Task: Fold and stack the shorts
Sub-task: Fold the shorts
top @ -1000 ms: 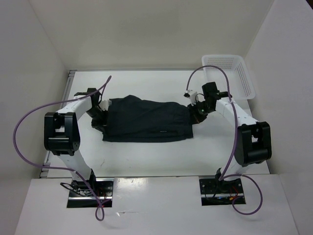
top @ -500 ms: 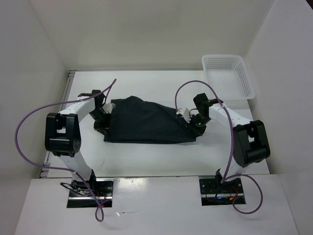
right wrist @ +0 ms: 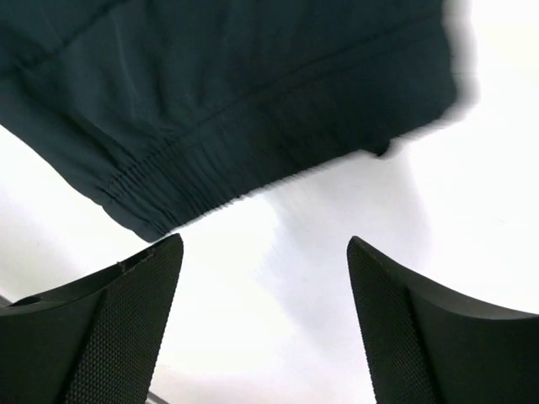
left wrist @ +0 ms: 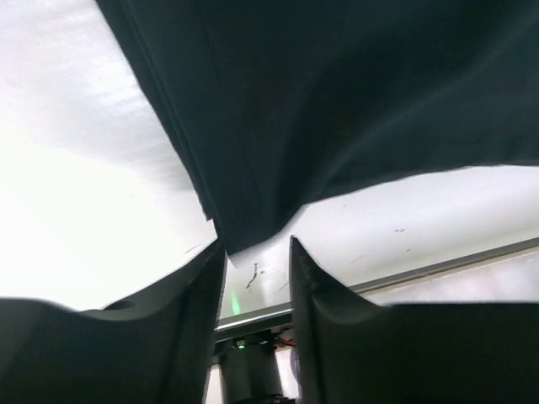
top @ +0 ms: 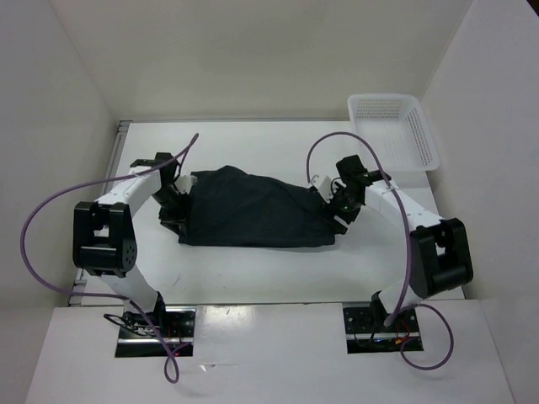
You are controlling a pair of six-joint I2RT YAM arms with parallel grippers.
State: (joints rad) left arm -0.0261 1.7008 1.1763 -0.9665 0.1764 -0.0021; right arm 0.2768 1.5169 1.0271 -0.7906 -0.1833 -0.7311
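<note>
The dark shorts (top: 253,215) lie folded in a rough rectangle in the middle of the white table. My left gripper (top: 174,198) sits at their left edge. In the left wrist view its fingers (left wrist: 202,295) stand apart, and a loose corner of the shorts (left wrist: 337,101) hangs just above the left gripper (left wrist: 257,248), clamped by nothing. My right gripper (top: 338,208) is at the shorts' right end. There the gathered waistband (right wrist: 194,181) lies just beyond the wide open right gripper (right wrist: 263,241), with only bare table between the fingers.
A white mesh basket (top: 394,130) stands at the back right corner, against the wall. White walls close in the table (top: 253,269) on the left, back and right. Purple cables loop over both arms.
Both grippers have opened and let go of the shorts. The cloth, held up at both ends before, now rests on the table. The right gripper has drawn back a little.
</note>
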